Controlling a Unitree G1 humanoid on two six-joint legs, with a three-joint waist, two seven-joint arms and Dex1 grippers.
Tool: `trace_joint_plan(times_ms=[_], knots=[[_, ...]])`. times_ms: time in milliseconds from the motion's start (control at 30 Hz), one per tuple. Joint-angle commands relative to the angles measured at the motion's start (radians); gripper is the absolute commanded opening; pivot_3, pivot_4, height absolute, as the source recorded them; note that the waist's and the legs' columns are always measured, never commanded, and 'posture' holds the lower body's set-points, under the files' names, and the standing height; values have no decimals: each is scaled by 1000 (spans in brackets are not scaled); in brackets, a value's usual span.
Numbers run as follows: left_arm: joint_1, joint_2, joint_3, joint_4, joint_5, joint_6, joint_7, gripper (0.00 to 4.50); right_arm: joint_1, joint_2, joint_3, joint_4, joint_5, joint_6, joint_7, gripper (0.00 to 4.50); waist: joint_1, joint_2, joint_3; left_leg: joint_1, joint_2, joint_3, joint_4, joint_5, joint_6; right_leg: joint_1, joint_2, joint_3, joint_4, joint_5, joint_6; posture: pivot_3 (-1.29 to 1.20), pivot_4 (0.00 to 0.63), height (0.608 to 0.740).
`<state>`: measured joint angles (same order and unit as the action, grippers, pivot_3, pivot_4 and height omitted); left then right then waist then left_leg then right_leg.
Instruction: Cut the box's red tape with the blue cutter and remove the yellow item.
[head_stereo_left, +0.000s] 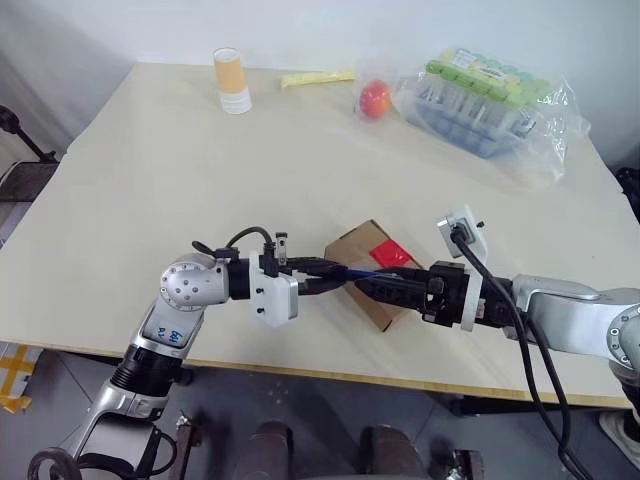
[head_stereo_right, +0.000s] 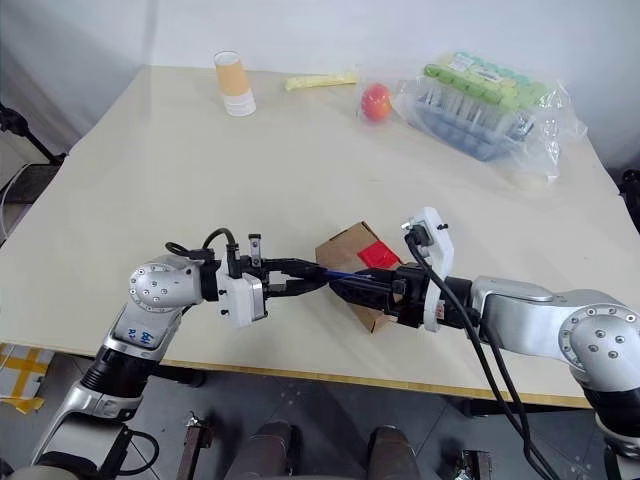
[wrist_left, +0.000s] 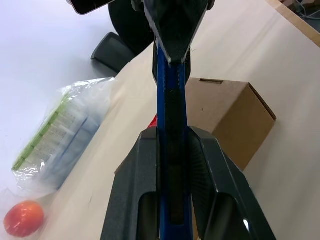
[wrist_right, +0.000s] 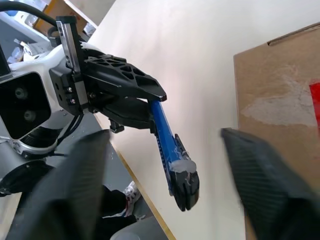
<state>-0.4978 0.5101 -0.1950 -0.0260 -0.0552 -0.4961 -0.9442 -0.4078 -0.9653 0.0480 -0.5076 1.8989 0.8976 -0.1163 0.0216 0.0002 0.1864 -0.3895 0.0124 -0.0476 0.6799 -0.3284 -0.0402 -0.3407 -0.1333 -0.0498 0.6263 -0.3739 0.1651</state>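
One table fills most of the head view. Near the lower centre sits one box carrying one red tape patch, and one blue cutter is held above the table in front of it. Two grippers meet there: one left gripper and one right gripper. Along the upper edge stand one orange-and-white cup, one pale yellow strip, one red-orange fruit and, at upper right, one clear bag of green-capped tubes.

Bare desk spreads left of the box; cup, fruit and bag crowd the far edge.
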Motion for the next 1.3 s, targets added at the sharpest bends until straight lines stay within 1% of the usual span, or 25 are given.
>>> trace_joint_plan(times_ms=[33,67,100,133,200,233,267,333,433,500,633,733,767,833,933,967,1067,1133,1167,1300], knots=[[10,5,3,-41,1,-2,22,437,-7,20,-9,-19,-6,0,14,1901,0,0,0,0,0,0,0,0,0,0,0,0,0,0,0,0,150,740],[11,7,2,-43,2,-1,24,437,-8,27,-7,-19,-7,0,14,1613,0,0,0,0,0,0,0,0,0,0,0,0,0,0,0,0,150,740],[13,10,1,-46,4,-2,23,437,-9,32,-6,-18,-9,1,14,1140,0,0,0,0,0,0,0,0,0,0,0,0,0,0,0,0,150,740],[14,12,-1,-48,6,-3,23,437,-10,36,-6,-17,-11,1,12,894,0,0,0,0,0,0,0,0,0,0,0,0,0,0,0,0,150,740],[17,12,0,-54,3,5,27,437,-12,43,-4,-16,-15,3,13,259,0,0,0,0,0,0,0,0,0,0,0,0,0,0,0,0,150,740],[19,13,-4,-58,-10,17,20,437,-12,46,-3,-15,-17,3,14,144,0,0,0,0,0,0,0,0,0,0,0,0,0,0,0,0,150,740],[23,11,-8,-67,-36,32,9,437,-13,49,-2,-15,-19,4,15,156,0,0,0,0,0,0,0,0,0,0,0,0,0,0,0,0,150,740],[37,7,-13,-106,-111,105,-15,1161,-12,55,-1,-15,-26,4,18,156,0,0,0,0,0,0,0,0,0,0,0,0,0,0,0,0,150,740],[40,23,-7,-118,-80,126,-10,1980,-11,61,-7,-16,-42,6,29,156,0,0,0,0,0,0,-1,0,0,0,0,0,0,0,0,0,150,740],[50,42,18,-138,-122,184,-18,2566,-8,61,-14,-17,-52,8,39,156,0,0,0,0,0,0,-1,0,0,0,0,0,0,0,0,0,150,740],[85,101,116,-194,-290,408,-22,2589,9,40,-49,-23,-70,11,77,156,-4,1,1,0,0,0,-2,0,0,-1,0,0,-1,0,0,0,150,740],[114,192,194,-174,-392,536,-87,2589,37,8,-100,-27,-91,21,114,156,-5,1,1,0,1,0,-2,0,0,-1,0,0,0,0,0,0,150,740],[120,227,216,-144,-409,564,-119,2589,50,-5,-123,-28,-95,22,125,156,-5,2,1,0,0,0,-2,0,0,-1,0,0,-1,0,0,0,150,740],[110,258,241,-70,-390,556,-139,2589,73,-21,-164,-31,-97,17,140,156,-3,2,1,0,0,0,-3,0,0,-1,0,0,-1,0,0,0,150,740],[71,243,267,13,-413,611,-129,2030,110,-53,-230,-47,-114,20,172,156,5,2,2,0,0,0,-2,0,0,0,0,0,-1,0,0,0,150,740],[62,236,266,24,-426,638,-135,1730,121,-65,-248,-53,-132,24,186,156,5,2,2,0,0,0,-2,0,0,0,0,0,-1,0,0,0,150,740],[1,167,222,47,-423,683,-122,864,151,-103,-304,-64,-230,26,237,156,6,1,2,-1,0,0,-3,0,0,-1,0,0,-2,0,0,0,150,740],[-55,121,168,73,-392,727,-123,225,148,-130,-331,-63,-313,19,279,156,5,1,2,-1,-1,0,-3,0,0,-1,0,0,-2,0,0,0,150,740],[-83,96,147,98,-364,709,-122,19,142,-143,-340,-62,-346,16,299,156,3,1,2,-1,-1,0,-3,0,0,-1,0,0,-2,0,0,0,150,740],[-215,-28,94,210,-292,706,-54,0,93,-191,-358,-57,-436,20,367,156,1,0,3,-1,-1,1,-2,0,0,-1,0,0,-2,0,0,0,150,740]])
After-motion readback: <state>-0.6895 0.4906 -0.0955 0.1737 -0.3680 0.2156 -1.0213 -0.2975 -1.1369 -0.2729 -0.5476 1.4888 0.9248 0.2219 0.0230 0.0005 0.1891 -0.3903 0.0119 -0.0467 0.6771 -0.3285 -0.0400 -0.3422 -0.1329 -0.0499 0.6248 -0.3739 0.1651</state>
